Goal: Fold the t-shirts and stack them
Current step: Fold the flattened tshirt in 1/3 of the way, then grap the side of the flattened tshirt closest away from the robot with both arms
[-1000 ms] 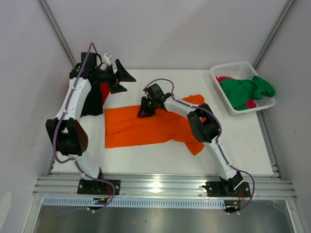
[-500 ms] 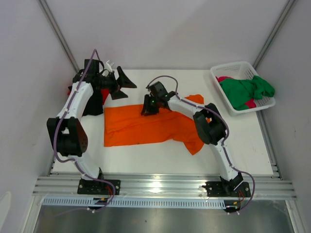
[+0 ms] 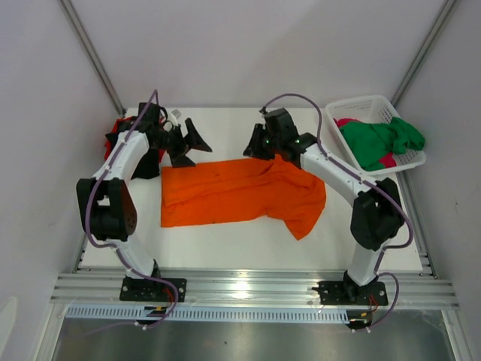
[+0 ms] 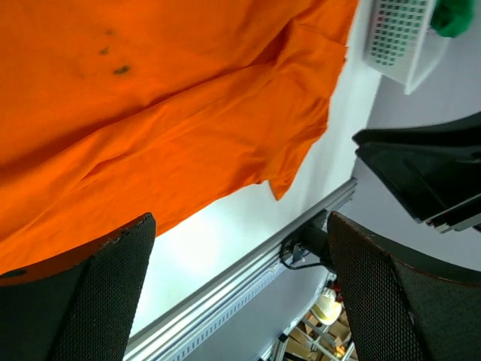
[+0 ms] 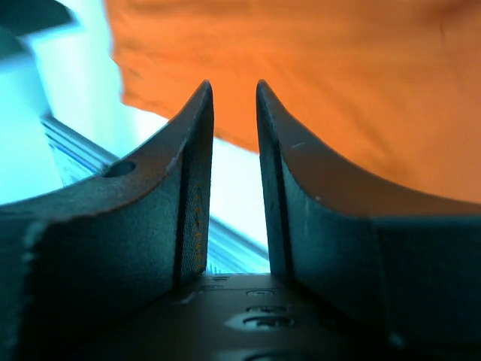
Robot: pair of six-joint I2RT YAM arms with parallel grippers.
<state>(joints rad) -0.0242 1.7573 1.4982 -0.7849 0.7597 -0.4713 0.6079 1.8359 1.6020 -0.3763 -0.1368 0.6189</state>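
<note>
1. The orange t-shirt (image 3: 225, 192) lies spread wide at the centre of the white worktop (image 3: 225, 252). Its long side runs from 9 to 3 o'clock, and a rumpled flap hangs toward 5 o'clock.
2. The left gripper (image 3: 189, 144) hovers just off the shirt's 11 o'clock corner. Its jaws are spread wide and it holds nothing.
3. In the left wrist view the left gripper (image 4: 240, 226) frames the orange t-shirt (image 4: 150, 113) and bare worktop. A few small dark specks show on the cloth.
4. The right gripper (image 3: 255, 143) sits at the shirt's far edge, at about 12 o'clock.
5. In the right wrist view the right gripper (image 5: 231, 86) shows only a narrow slit between its jaws. No cloth is visible in that slit, and the orange t-shirt (image 5: 338, 75) lies beyond it.
6. A white lattice basket (image 3: 361, 100) stands at the 2 o'clock corner of the worktop. A crumpled green t-shirt (image 3: 379, 143) lies in it and spills over the right rim, with a magenta-pink t-shirt (image 3: 346, 122) under it.
7. At 10 o'clock a red t-shirt (image 3: 114, 129) and a black t-shirt (image 3: 148, 162) lie together, largely hidden by the left arm.
</note>
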